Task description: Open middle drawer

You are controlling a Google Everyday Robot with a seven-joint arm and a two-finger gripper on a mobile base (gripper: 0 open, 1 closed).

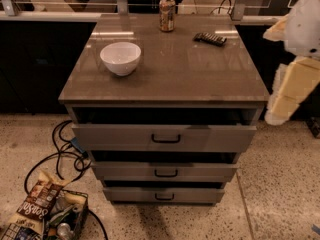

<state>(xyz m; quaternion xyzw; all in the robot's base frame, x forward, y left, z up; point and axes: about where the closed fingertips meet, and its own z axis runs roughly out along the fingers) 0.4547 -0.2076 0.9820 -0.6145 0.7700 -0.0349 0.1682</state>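
The grey cabinet (165, 79) stands in the centre of the camera view with three drawers stacked in its front. The middle drawer (125, 171) is the second one, a wide shallow grey front with a small dark bar handle (166, 173) at its centre and a dark gap above it. The taller top drawer (115, 136) juts forward over it, and the lowest drawer (125, 194) sits further back. My gripper (282, 101) and cream-white arm hang at the right edge, beside the cabinet's right side, well apart from the handle.
On the cabinet top are a white bowl (120, 57), a drink can (167, 13) and a dark remote (210, 38). Black cables (60, 156) and a wire basket (47, 219) with snack bags lie on the speckled floor at lower left. A dark counter runs behind.
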